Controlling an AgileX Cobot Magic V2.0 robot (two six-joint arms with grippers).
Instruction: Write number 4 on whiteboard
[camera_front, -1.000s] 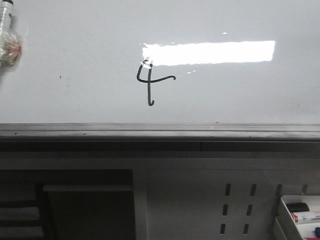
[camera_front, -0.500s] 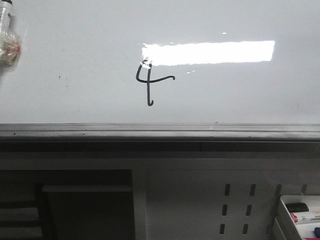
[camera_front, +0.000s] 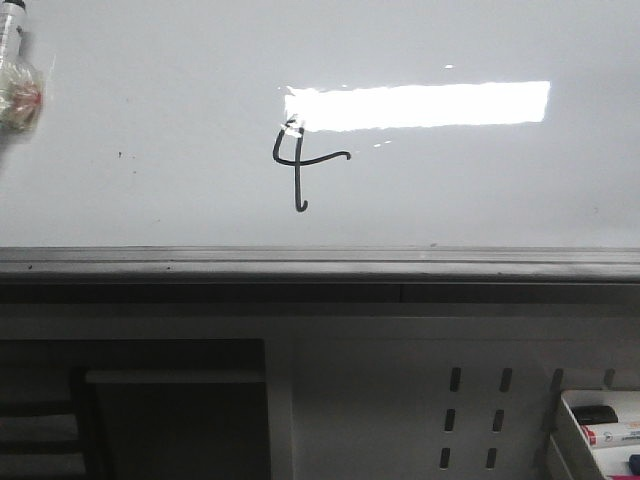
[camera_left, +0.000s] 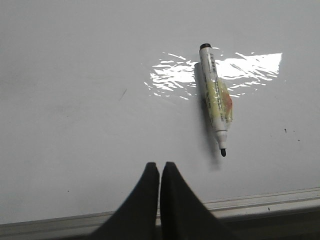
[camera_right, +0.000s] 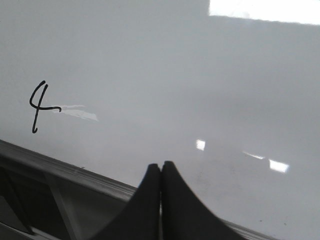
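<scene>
The whiteboard (camera_front: 150, 100) fills the upper half of the front view, with a grey rail (camera_front: 320, 262) along its near edge. The number 4 (camera_front: 298, 165) is drawn in thin black line below the bright light reflection; it also shows in the right wrist view (camera_right: 39, 106). A white marker (camera_left: 216, 97) with its black tip bare lies loose on the board in the left wrist view, and at the front view's far left edge (camera_front: 14, 65). My left gripper (camera_left: 160, 167) is shut and empty, near the rail, apart from the marker. My right gripper (camera_right: 161, 166) is shut and empty, over the board's edge.
Below the rail stands a grey perforated panel (camera_front: 470, 420). A white tray (camera_front: 600, 425) with markers sits at the lower right. A dark opening with a shelf (camera_front: 170, 410) lies at the lower left. Tiny dark specks (camera_front: 121, 155) dot the board.
</scene>
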